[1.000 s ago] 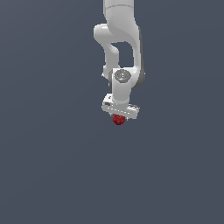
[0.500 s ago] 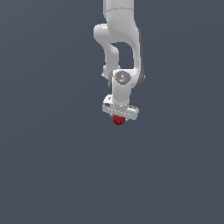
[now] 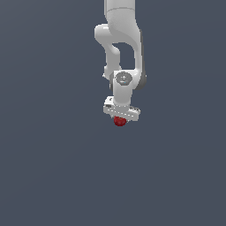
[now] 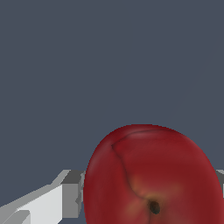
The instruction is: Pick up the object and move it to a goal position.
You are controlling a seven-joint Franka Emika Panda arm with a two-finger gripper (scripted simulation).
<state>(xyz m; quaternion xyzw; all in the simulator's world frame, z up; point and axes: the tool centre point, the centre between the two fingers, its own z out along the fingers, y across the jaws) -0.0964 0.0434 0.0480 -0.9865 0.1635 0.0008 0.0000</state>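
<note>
The object (image 3: pixel 119 121) is a small dark-red, rounded, slightly lumpy ball. In the exterior view it hangs just under the white gripper (image 3: pixel 120 119), whose wide hand covers its upper part. The wrist view shows the object (image 4: pixel 153 177) large and close, with a dark dimple and a crease line, held between the grey fingertips (image 4: pixel 72 192); only the edge of the other fingertip shows past it. The gripper (image 4: pixel 148 192) is shut on the object. The white arm (image 3: pixel 121 48) reaches down from the upper edge of the exterior view.
A plain dark grey-blue surface (image 3: pixel 53 167) fills both views around the arm. No other objects, containers or edges show.
The gripper with the object has stayed in essentially the same place in the exterior view and the arm's lower links have not visibly shifted. The grip looks unchanged.
</note>
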